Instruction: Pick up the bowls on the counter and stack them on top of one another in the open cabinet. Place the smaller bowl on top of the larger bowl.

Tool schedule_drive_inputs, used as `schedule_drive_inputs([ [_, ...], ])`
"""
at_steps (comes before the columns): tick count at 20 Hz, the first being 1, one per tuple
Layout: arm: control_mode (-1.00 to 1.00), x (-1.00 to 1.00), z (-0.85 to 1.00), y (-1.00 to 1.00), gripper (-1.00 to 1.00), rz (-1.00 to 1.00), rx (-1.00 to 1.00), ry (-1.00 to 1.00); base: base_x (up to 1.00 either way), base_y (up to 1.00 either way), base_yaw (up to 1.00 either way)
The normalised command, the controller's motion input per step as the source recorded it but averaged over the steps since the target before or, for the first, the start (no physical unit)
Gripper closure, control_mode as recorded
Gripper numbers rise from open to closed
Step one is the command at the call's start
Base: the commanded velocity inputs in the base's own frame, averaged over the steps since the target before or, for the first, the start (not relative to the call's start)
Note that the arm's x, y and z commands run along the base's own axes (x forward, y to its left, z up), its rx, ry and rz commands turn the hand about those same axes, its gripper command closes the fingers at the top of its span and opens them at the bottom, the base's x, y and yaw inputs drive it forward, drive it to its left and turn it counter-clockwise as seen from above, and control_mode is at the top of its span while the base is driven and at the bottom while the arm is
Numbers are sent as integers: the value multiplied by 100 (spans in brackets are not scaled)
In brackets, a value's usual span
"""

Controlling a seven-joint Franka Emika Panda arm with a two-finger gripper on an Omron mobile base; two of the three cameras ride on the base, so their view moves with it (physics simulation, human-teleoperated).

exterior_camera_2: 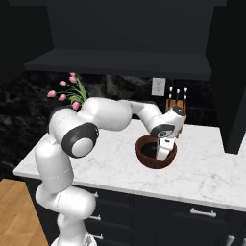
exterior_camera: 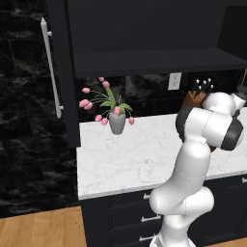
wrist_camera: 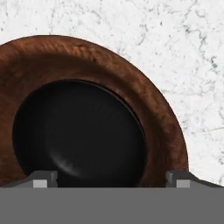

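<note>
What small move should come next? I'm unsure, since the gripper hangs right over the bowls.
Probably lower the open gripper onto the thick rim of the larger bowl, then close. The smaller bowl seems to sit nested inside it on the counter, so a grip on the rim could carry both.

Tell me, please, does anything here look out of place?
Yes: the black bowl already sits inside the brown bowl, but on the counter, not on the cabinet shelf.

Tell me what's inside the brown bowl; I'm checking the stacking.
The smaller bowl, glossy black, sits nested inside the larger bowl on the counter. The brown bowl's floor beneath it is covered. The gripper hovers above, open.
</note>
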Motion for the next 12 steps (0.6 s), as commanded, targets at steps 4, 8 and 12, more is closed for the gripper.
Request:
schedule_drive_inputs([
  [4,-100,0,0,-6,-100,12,0,0,0,0,0],
  [8,-100,-24,2,-17,-100,10,0,0,0,0,0],
  [12,-100,-31,0,-12,-100,9,0,0,0,0,0],
])
